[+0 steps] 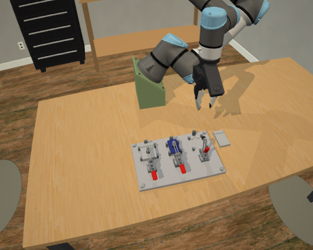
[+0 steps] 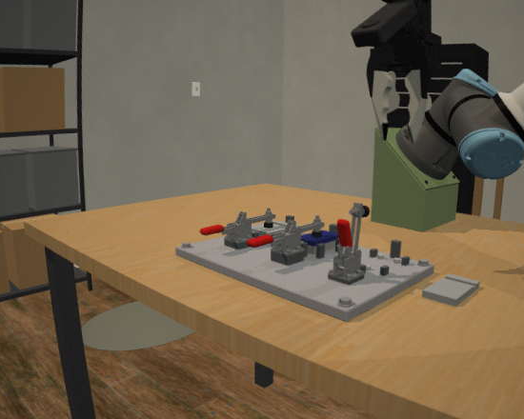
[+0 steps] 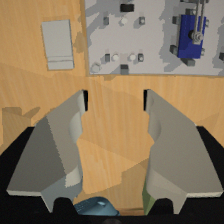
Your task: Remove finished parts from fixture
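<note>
While the robot arm (image 1: 211,34) (image 2: 469,119) hangs over the bench (image 1: 83,170) (image 2: 140,271) (image 3: 30,95), its jaws (image 1: 204,108) (image 2: 399,135) point down with a gap between them and nothing in it. They are up in the air, near the flat gray fixture (image 1: 172,180) (image 2: 269,273) (image 3: 165,65) but not touching it. One gray part with a slot (image 1: 221,138) (image 2: 451,289) (image 3: 58,44) lies flat on the bench, just beside the fixture, next to the end where the clamp (image 1: 204,155) (image 2: 347,267) stands open with its arm up. The other finished part (image 1: 144,151) (image 2: 271,229), a pale one, sits in the far end of the fixture, and its own clamp (image 1: 151,166) (image 2: 239,233) is down on top of it. Between those two clamps, the blue blank (image 1: 172,148) (image 2: 322,237) (image 3: 190,37) sits in the middle spot, and the middle clamp (image 1: 178,160) (image 2: 289,248) (image 3: 198,35) presses down on it. Both closed clamps have red handles that stick out away from the green stand (image 1: 152,95) (image 2: 412,202) under the arm.
</note>
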Tool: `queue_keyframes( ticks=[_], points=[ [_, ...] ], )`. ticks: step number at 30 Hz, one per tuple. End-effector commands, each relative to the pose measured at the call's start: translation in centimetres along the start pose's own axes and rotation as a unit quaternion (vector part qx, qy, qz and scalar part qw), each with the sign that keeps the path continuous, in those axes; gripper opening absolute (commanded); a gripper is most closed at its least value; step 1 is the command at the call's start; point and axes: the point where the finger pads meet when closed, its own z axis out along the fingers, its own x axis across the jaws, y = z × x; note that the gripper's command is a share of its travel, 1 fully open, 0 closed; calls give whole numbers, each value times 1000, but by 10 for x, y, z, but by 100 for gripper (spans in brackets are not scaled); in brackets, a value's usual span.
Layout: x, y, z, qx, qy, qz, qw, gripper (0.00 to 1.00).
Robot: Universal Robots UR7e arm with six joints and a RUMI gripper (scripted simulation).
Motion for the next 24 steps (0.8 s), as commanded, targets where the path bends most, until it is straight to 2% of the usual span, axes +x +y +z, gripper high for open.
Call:
queue_keyframes(
  ticks=[1, 7, 9, 24],
  points=[
    [49, -2, 0, 1, 0, -1, 1000, 28],
    [95, -2, 0, 1, 0, -1, 1000, 28],
    [95, -2, 0, 1, 0, -1, 1000, 28],
    [187, -2, 0, 1, 0, -1, 1000, 28]
  ],
)
